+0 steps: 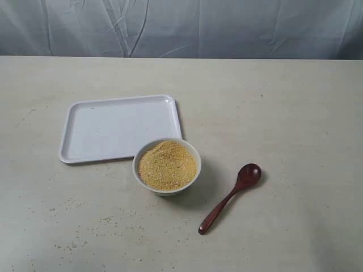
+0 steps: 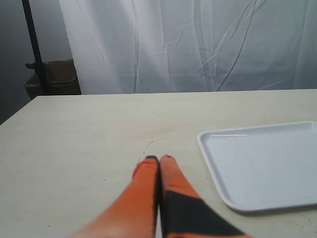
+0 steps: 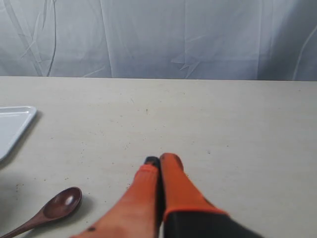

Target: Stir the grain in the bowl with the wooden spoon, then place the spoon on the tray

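The small white bowl [image 1: 167,166] stands mid-table, filled with a mound of yellow grain [image 1: 167,165]. Just behind it to the left lies the flat white tray [image 1: 120,128], also seen in the left wrist view [image 2: 262,163] and as a corner in the right wrist view [image 3: 12,128]. The dark reddish-brown wooden spoon [image 1: 230,197] lies on the table right of the bowl, head away from the front edge; its head shows in the right wrist view [image 3: 58,206]. My left gripper [image 2: 159,158] is shut and empty, off the tray's side. My right gripper [image 3: 161,159] is shut and empty, beside the spoon's head. Neither gripper appears in the exterior view.
Scattered grain specks [image 1: 96,224] dot the table in front of the bowl and tray. A wrinkled pale curtain [image 1: 181,28] hangs behind the table's far edge. A cardboard box [image 2: 53,78] and a dark pole [image 2: 33,49] stand beyond one table corner.
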Robot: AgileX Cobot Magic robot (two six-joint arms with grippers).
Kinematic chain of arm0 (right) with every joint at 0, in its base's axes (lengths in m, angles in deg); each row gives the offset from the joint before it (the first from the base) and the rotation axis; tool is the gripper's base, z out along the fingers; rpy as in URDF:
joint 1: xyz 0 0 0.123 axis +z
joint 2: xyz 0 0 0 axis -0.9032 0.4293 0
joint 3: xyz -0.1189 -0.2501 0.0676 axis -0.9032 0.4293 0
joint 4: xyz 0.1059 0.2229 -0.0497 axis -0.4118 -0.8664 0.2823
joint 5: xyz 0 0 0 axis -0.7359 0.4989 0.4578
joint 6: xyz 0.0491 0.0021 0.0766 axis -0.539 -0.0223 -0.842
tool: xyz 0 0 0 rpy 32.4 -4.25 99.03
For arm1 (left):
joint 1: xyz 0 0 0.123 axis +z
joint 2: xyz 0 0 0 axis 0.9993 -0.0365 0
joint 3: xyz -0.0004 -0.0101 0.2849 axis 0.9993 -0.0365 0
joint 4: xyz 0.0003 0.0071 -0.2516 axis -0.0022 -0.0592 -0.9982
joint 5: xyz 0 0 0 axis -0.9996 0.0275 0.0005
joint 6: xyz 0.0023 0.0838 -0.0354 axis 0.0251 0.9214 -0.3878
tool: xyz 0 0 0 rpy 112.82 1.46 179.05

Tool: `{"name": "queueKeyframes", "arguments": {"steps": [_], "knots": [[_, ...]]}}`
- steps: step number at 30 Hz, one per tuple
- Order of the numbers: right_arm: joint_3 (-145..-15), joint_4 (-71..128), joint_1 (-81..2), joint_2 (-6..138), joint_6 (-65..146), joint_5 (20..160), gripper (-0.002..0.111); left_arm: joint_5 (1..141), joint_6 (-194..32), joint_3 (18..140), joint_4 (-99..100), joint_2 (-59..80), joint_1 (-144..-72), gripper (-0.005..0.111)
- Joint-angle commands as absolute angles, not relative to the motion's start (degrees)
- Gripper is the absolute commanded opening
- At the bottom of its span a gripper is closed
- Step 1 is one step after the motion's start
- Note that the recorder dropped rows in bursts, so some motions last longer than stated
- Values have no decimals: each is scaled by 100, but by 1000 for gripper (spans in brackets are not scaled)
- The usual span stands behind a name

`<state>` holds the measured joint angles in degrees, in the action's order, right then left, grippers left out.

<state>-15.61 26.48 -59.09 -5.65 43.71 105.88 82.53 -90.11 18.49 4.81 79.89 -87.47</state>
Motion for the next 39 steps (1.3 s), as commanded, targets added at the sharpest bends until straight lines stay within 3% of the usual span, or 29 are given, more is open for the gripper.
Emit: {"name": "queueKeyframes", "arguments": {"steps": [1, 6, 16, 27, 32, 39], "knots": [[-1545, 2633, -5920, -594, 4365, 10542, 0, 8243, -9029, 1821, 461, 8019, -8742, 0], [-1545, 2677, -5920, -594, 4365, 10215, 0, 8243, -9029, 1821, 461, 8019, -8742, 0], [-1545, 2677, -5920, -594, 4365, 7597, 0, 8243, -9029, 1821, 461, 8019, -8742, 0], [-1545, 2653, -5920, -594, 4365, 7097, 0, 8243, -9029, 1821, 461, 8019, -8742, 0], [-1545, 2578, -5920, -594, 4365, 7401, 0, 8243, -9029, 1821, 461, 8019, -8742, 0], [-2758, 2256, -5920, -43, 4365, 10245, 0, 8243, -9029, 1821, 461, 8019, -8742, 0]]}}
